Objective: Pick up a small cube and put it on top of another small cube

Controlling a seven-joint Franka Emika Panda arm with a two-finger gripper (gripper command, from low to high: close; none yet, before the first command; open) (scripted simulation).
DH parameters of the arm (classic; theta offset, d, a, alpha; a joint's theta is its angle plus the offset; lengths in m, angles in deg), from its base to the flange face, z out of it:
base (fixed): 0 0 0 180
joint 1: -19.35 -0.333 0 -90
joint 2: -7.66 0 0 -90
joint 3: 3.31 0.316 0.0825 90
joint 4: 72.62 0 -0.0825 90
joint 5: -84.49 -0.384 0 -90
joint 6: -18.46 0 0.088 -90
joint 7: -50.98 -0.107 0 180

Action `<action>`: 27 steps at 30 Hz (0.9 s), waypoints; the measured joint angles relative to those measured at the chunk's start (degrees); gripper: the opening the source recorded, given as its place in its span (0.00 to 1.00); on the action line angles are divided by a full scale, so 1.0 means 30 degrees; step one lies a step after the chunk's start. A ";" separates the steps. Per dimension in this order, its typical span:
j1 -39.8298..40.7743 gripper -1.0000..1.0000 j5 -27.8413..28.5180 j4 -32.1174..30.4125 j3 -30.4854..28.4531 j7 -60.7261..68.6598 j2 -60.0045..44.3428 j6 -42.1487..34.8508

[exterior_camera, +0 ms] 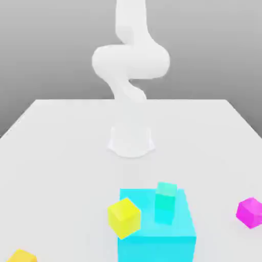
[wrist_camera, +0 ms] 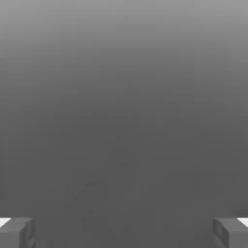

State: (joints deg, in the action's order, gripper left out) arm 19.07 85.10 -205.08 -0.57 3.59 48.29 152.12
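In the hand view my gripper [wrist_camera: 124, 233] is open, its two grey fingertips [wrist_camera: 17, 232] far apart with nothing between them, facing plain grey background. In the exterior view a small yellow cube [exterior_camera: 124, 217] sits on top, at the left edge, of a large cyan cube [exterior_camera: 164, 240]. On the cyan cube's top stands a teal block [exterior_camera: 166, 202], taller than it is wide; I cannot tell whether it is one piece or two stacked cubes. A small magenta cube [exterior_camera: 250, 212] lies on the table at the exterior view's right.
The white arm [exterior_camera: 130, 61] rises from its base [exterior_camera: 131, 140] at the middle of the white table [exterior_camera: 61, 153] and leaves the picture upward. A yellow-orange cube [exterior_camera: 20, 256] pokes in at the exterior view's lower left corner.
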 joint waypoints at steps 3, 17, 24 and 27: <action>-0.0152 0.50 0.0333 -0.0280 0.1161 -0.0699 -0.2158 0.0788; -0.1667 0.50 0.3154 -0.1524 0.5888 -0.4810 -1.1862 0.4271; -0.3860 0.50 0.4682 -0.2134 0.6674 -0.6942 -1.6755 0.5980; -0.4804 0.50 0.5090 -0.2343 0.6856 -0.7648 -1.8785 0.6820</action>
State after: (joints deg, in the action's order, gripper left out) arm 4.66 100.36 -212.11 20.00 -19.35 -8.06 172.58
